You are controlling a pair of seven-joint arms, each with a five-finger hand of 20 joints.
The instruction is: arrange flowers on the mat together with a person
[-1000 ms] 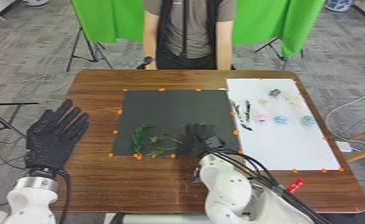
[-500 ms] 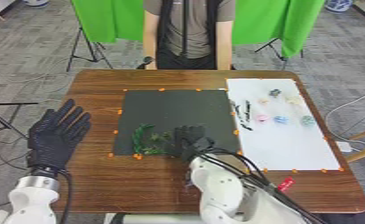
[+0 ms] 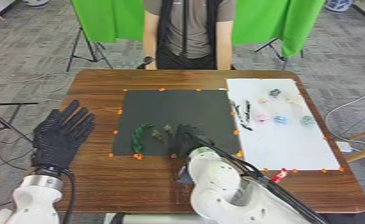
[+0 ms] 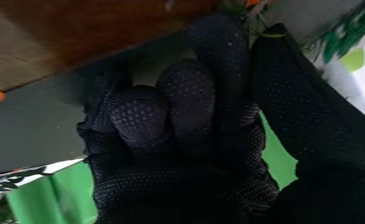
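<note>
Green sprig (image 3: pixel 158 135) is pinched in the right robot hand (image 3: pixel 187 141) at the near part of the mat (image 3: pixel 165 107); left robot hand (image 3: pixel 58 144), fingers straight, by the bench's (image 3: pixel 91 102) left edge.

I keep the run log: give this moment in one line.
right robot hand: pinches green sprig, at dark mat | left robot hand: open | flowers: on white sheet

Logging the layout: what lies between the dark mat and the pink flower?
In the head view, thin dark sprigs on the white sheet separate mat and flower.
</note>
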